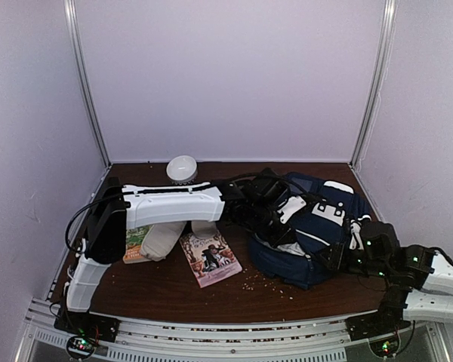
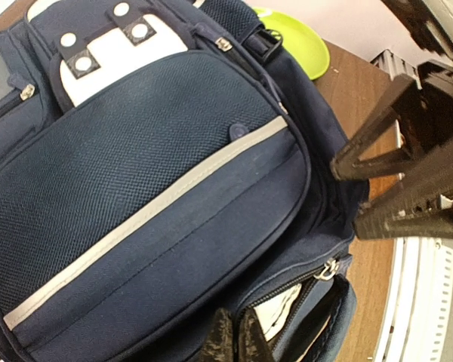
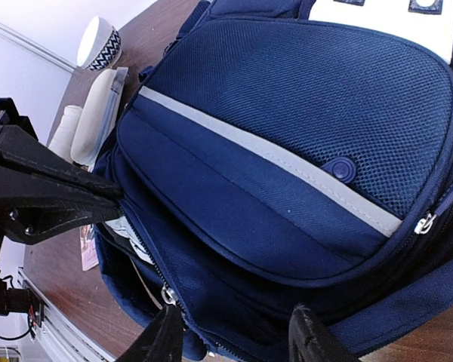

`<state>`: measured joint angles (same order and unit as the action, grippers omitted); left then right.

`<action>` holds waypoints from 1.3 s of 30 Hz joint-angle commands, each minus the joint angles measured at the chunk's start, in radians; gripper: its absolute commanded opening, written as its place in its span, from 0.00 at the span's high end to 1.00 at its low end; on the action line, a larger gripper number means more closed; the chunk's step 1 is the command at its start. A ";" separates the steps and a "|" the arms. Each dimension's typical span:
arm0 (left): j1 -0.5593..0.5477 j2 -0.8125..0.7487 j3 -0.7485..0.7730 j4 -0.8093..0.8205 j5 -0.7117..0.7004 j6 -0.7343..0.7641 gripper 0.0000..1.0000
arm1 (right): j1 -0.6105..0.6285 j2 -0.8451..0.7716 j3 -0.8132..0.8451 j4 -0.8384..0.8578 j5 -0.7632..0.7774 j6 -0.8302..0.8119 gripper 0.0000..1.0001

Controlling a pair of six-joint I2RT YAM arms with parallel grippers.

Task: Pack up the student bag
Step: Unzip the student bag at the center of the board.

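Top view: finds the student bag (image 1: pixel 317 219) lying flat, right of centre on the table (image 1: pixel 174 294), long axis running near left to far right. Places the left gripper (image 1: pixel 275 222) at the near-left mouth and the right gripper (image 1: pixel 334 256) by the near-right edge.

Left wrist: shows fingers (image 2: pixel 223 339) pressed together at the unzipped rim; cannot tell whether cloth is pinched.

Right wrist: shows jaws apart, straddling the bag's near edge, with the mouth off to the left.
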<state>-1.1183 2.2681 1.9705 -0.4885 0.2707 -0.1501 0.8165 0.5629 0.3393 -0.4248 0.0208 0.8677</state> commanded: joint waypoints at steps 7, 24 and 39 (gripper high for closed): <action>0.008 -0.041 -0.015 0.116 -0.009 -0.042 1.00 | 0.075 -0.068 0.054 0.025 -0.001 -0.064 0.48; 0.008 -0.048 -0.026 0.125 -0.003 -0.051 1.00 | 0.098 0.099 0.016 0.096 0.011 0.002 0.54; 0.008 -0.010 0.032 0.110 -0.007 -0.061 1.00 | 0.132 0.124 0.028 0.018 -0.116 -0.063 0.51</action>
<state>-1.1191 2.2681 1.9530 -0.4618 0.2687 -0.1967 0.9390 0.6441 0.3714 -0.3725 -0.0933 0.8066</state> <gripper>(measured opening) 0.022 0.487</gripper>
